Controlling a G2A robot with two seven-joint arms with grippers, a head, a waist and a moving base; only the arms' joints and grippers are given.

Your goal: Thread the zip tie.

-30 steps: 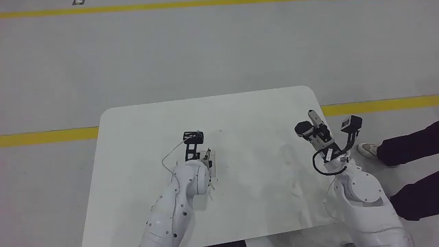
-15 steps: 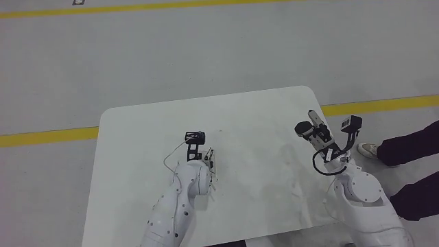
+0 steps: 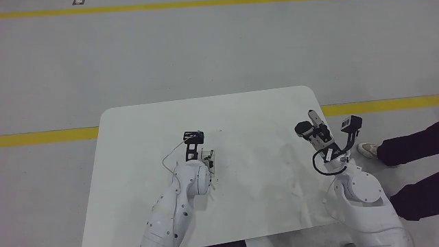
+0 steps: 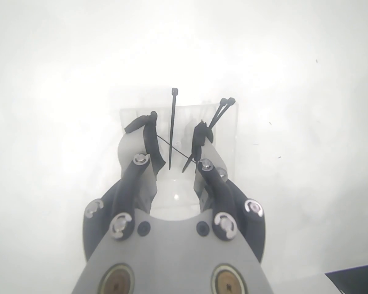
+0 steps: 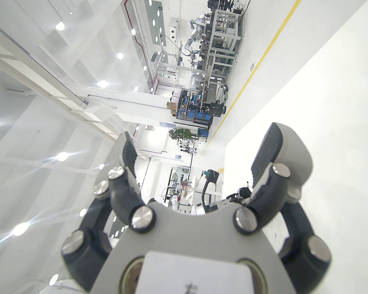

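The left tool (image 4: 178, 120) stands open astride a thin, light, springy zip tie (image 4: 171, 142), probably best pinched mid-strap.

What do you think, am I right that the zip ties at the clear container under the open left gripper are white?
Not quite. The left wrist view shows the zip ties are black, not white. The rest holds: they sit at the clear container under the left gripper, which is open.
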